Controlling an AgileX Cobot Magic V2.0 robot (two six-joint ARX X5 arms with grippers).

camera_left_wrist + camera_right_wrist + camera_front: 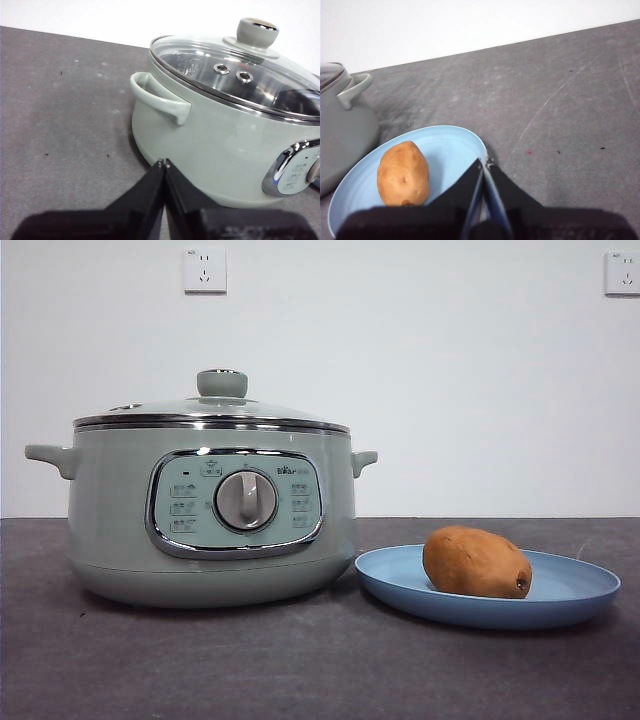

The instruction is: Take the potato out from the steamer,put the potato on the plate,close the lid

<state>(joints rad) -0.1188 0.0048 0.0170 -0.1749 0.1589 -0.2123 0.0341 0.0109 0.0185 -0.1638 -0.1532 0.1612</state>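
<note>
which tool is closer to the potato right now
Right. The right tool is shut in front of the plate, short of the potato. The left tool is shut by the steamer, in front of its left end.

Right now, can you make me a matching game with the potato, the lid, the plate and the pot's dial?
Things:
1. potato
2. lid
3. plate
4. dial

Matches:
A. light blue, resting on the table beside the pot
B. grey, in the middle of the control panel
C. lying on the plate
D. closed on top of the pot

Pairs: 1-C, 2-D, 3-A, 4-B
</note>
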